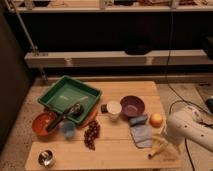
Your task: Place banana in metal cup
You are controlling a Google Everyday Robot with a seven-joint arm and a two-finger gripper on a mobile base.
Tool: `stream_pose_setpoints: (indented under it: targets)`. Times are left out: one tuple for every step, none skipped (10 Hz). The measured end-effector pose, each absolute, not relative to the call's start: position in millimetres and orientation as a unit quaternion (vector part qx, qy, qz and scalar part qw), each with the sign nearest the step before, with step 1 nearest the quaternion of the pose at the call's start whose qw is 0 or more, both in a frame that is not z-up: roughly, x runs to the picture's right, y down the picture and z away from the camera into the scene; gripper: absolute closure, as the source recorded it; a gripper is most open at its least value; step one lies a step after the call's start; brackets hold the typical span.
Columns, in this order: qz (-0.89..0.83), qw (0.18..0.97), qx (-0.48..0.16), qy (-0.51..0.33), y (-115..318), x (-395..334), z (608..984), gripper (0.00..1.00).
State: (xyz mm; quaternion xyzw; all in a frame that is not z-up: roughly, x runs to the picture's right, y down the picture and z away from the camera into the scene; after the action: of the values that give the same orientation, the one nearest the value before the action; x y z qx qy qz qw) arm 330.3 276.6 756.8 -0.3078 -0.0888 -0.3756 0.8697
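The banana, pale cream-yellow and slim, lies at the front right of the wooden table, just right of a blue cloth. My gripper is at the end of the white arm that reaches in from the right; it is low, right at the banana's right end. Whether it touches or holds the banana does not show. The metal cup, small and shiny, stands upright at the table's front left corner, far from the gripper.
A green tray sits at the back left with a dark utensil leaning out of it. An orange bowl, light blue cup, dark grapes, white cup, purple bowl, orange fruit and blue cloth lie between.
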Motion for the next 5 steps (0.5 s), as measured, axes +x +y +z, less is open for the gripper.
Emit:
stream_pose_setpoints:
  targets:
    - [-0.370, 0.872, -0.308, -0.088, 276.8, 332.7, 759.7, 0.20]
    - [-0.363, 0.874, -0.311, -0.086, 279.1, 335.7, 762.4, 0.20]
    - [-0.360, 0.875, -0.313, -0.082, 281.7, 338.3, 764.6, 0.20]
    - [-0.358, 0.875, -0.314, -0.081, 282.8, 338.4, 766.8, 0.20]
    - [-0.356, 0.876, -0.315, -0.081, 284.3, 337.9, 771.6, 0.20]
